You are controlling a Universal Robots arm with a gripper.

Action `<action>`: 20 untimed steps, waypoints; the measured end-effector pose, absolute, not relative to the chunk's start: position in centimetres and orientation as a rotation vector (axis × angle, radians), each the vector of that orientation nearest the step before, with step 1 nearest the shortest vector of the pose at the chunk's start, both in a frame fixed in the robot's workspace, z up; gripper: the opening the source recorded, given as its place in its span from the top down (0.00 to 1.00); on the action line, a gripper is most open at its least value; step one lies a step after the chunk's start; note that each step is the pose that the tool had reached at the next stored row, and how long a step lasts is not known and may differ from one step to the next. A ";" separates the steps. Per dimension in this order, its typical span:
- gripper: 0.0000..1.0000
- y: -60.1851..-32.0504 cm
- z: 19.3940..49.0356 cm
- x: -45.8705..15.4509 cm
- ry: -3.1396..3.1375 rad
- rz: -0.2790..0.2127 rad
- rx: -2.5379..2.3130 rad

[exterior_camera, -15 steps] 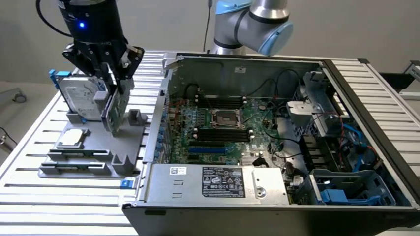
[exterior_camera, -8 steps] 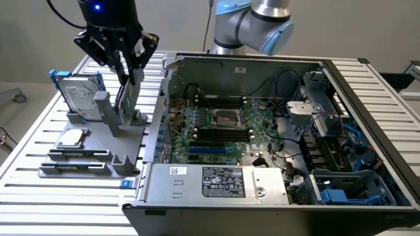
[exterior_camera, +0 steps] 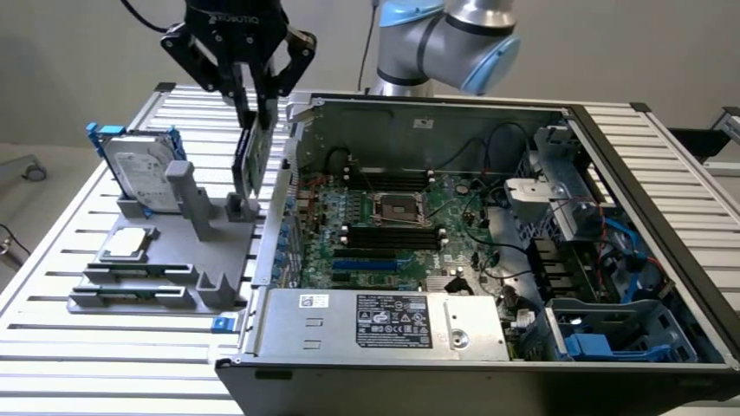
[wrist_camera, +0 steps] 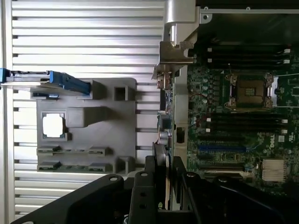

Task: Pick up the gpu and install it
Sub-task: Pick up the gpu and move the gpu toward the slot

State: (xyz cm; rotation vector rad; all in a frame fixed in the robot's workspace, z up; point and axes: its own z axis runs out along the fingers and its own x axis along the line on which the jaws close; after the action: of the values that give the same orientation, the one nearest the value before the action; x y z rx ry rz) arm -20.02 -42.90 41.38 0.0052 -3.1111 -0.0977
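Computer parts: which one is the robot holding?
The thin black card, gripped upright in the end effector. The hard drive and square chip sit in the grey stand.

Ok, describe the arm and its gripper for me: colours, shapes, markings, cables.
The arm is built of silver-grey tubular segments with rounded joints capped in light blue. The gripper is matte black, with two jointed linkage fingers held by visible bolts and white lettering across its body. A black cable curves away from its upper part.
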 end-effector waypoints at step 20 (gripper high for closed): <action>0.73 -42.7 41.9 -10.9 -3.112 -0.146 0.006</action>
State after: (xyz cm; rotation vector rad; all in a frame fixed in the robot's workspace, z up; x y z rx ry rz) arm -10.93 -42.72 41.89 0.0060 -3.1122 -0.1461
